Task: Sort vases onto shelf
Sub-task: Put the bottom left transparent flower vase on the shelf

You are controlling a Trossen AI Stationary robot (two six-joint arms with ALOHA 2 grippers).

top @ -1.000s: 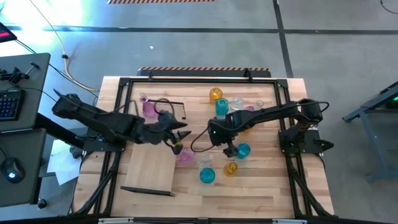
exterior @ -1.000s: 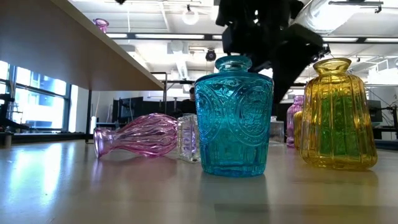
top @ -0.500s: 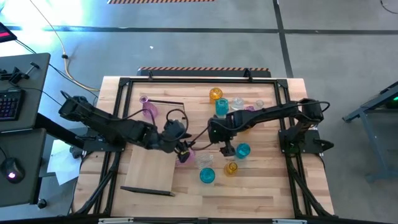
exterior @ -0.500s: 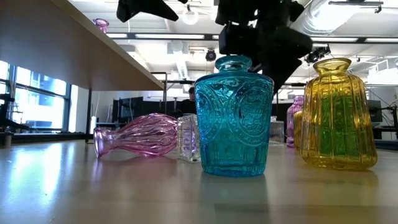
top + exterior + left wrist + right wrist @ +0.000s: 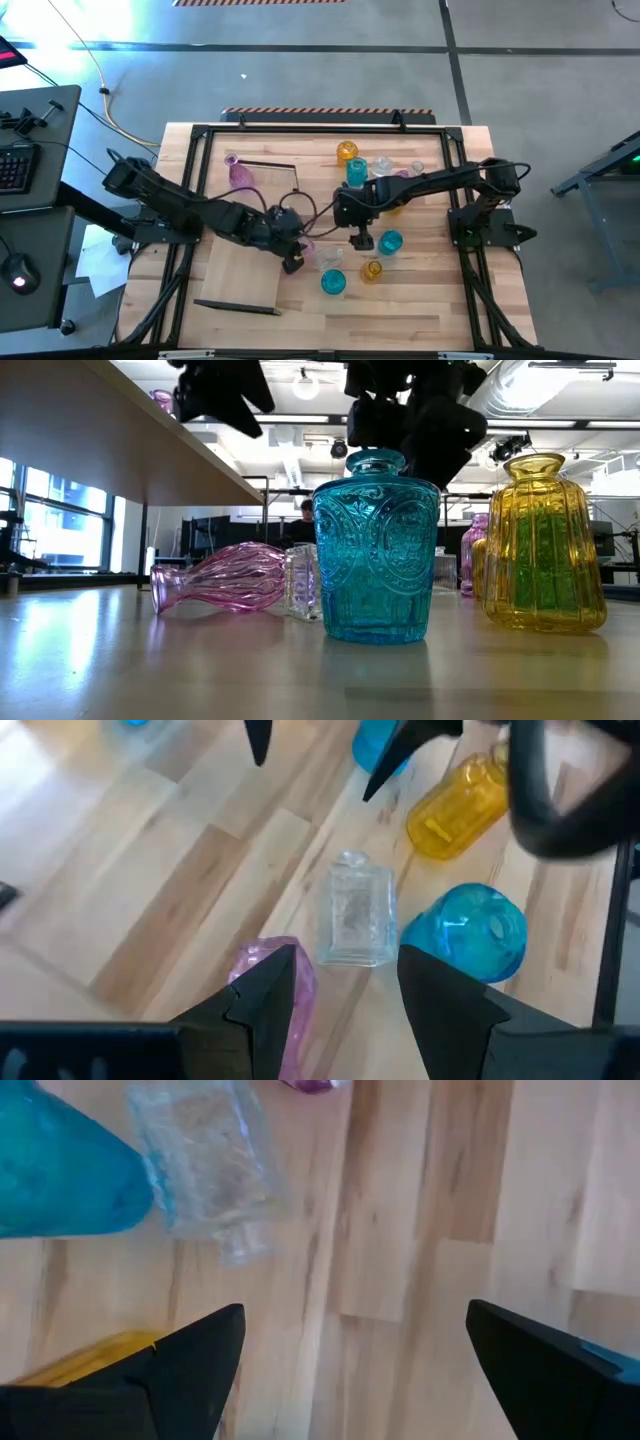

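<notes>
Butcher-block tabletop [image 5: 420, 310] under both arms; shelf [image 5: 240, 272] holding one pink vase [image 5: 240, 174] only, the other vases clustered off it, a pink one toppled [image 5: 215, 578]. Left gripper [image 5: 292, 262] spread above that fallen vase; right gripper [image 5: 360, 240] spread wide, empty. No readable writing

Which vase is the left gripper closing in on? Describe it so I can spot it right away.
On the wooden table, look just past the right edge of the shelf board, under the open left gripper. There a pink ribbed vase lies on its side against a clear square bottle, also lying down; its other neighbours all stand upright.
</notes>
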